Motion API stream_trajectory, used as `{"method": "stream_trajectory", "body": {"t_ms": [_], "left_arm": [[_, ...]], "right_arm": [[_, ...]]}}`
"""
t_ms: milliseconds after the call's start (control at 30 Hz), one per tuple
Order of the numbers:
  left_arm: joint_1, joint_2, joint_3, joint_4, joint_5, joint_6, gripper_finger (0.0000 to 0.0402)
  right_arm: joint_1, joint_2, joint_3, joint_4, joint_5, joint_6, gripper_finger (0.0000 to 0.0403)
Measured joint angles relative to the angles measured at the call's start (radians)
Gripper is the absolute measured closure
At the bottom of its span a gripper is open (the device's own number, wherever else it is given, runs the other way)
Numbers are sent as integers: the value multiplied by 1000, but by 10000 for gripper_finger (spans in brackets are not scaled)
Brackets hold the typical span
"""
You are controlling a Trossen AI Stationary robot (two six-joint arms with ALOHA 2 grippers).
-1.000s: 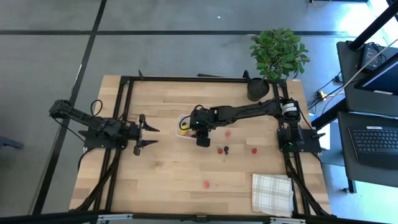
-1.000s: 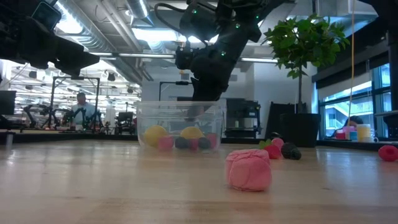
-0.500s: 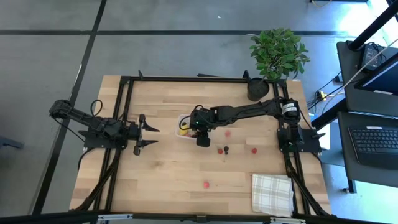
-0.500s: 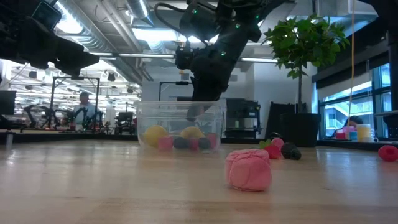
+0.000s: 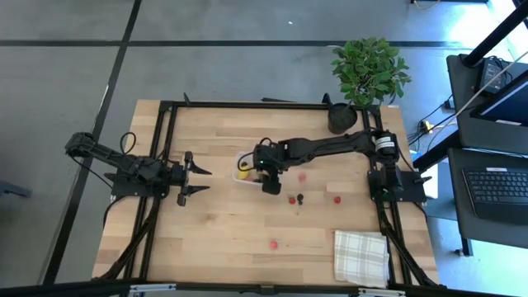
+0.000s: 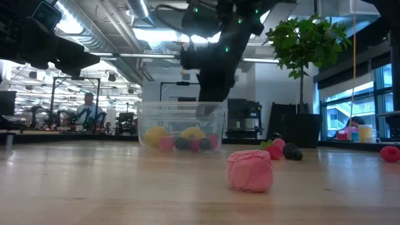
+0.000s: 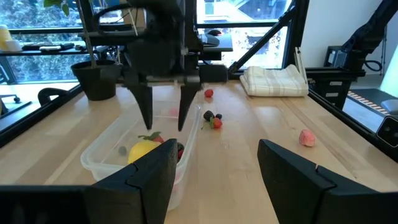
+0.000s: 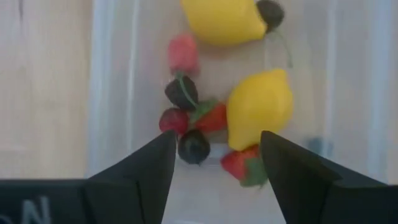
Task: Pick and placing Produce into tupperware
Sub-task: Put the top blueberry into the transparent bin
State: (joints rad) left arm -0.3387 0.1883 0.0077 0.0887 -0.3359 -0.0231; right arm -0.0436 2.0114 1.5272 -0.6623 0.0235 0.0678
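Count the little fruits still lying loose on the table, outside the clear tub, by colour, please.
Red or pink pieces: 4
Dark pieces: 2
Total: 6

From above, the right arm (image 5: 318, 150) covers most of the tub (image 5: 242, 169), so we cannot count the fruit inside it. In the right wrist view, the upper lemon (image 8: 217, 18) is cut by the edge. The person (image 6: 89, 107) behind the table is too small to describe.
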Motion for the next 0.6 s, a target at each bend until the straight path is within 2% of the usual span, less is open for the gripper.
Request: {"method": "stream_trajectory", "body": {"t_ms": [67,267,600], "left_arm": [[0,0,0,0,0,0,184],[0,0,0,-9,3,0,184],[-1,0,0,-28,13,-28,184]], "right_arm": [[0,-16,18,-45,0,6,167],[5,-59,45,-29,1,-39,167],[-13,-200,37,-55,2,-51,166]]}}
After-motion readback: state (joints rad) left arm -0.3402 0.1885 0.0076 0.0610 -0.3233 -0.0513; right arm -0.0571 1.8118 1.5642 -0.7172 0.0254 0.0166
